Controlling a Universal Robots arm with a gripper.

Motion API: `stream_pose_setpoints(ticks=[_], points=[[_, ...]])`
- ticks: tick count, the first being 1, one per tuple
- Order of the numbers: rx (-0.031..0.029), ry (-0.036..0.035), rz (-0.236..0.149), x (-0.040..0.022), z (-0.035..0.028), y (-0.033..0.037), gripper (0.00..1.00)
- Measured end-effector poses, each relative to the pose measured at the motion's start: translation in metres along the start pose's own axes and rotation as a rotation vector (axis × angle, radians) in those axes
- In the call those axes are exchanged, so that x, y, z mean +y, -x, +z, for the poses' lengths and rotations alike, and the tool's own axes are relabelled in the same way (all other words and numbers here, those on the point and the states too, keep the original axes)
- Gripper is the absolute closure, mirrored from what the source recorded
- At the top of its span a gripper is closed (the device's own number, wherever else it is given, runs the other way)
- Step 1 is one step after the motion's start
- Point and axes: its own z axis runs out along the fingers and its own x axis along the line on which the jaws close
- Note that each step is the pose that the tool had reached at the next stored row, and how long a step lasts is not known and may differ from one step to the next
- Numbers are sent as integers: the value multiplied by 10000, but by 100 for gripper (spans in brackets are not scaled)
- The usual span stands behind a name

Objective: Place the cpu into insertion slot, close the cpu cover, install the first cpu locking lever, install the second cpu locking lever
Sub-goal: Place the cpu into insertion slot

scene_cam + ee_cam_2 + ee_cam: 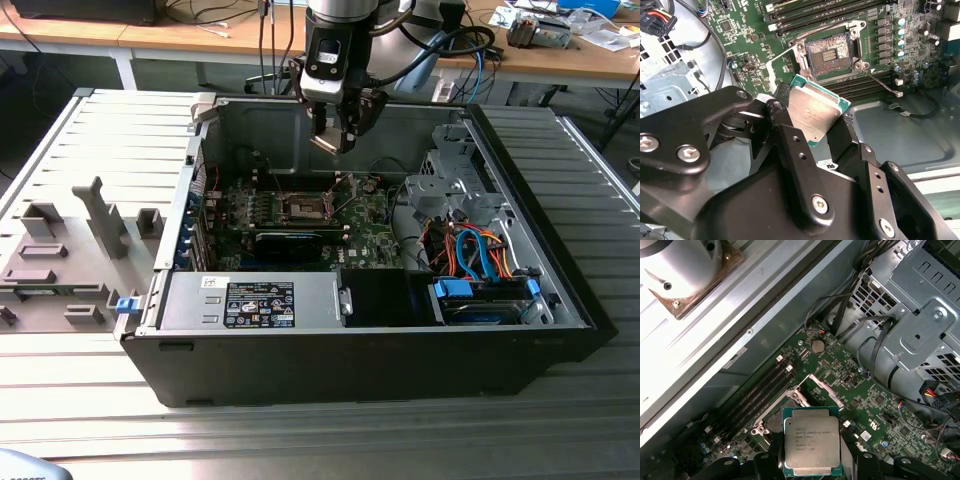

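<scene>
Second wrist view: tool (812,116) closed to the chip's width, its two black fingers (790,145) clamped on opposite edges of the cpu (814,111). Nothing else in the grip. Chip carried clear in the air, touching no board.

- Exterior view: tool (337,130) hung high over the open computer case (350,370), near its far wall. The insertion slot (303,208) lay below it and a little toward the exterior view's left, well apart.
- First wrist view: cpu (811,445) showed its grey metal top to the camera. Its edges sat at an angle to the slot's rim (774,424), so a turn looked needed as well as a descent (judgement). Chip is square; no long axis to speak of.
- Slot open, dark centre bare (832,52). The cpu cover (824,390) stood raised beside it, not closed.
- One thin wire lever (882,84) lay swung out from the socket; a second I could not make out for sure.

Count: one arm, one tool, one cpu, one slot, one cover. Case rested on a ribbed metal bench (300,435).
</scene>
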Motion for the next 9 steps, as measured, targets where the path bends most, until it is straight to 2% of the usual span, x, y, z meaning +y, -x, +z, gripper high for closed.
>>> stream_pose_setpoints(ticks=[9], points=[[-19, 3, 204, -1, 0, 1, 45]])
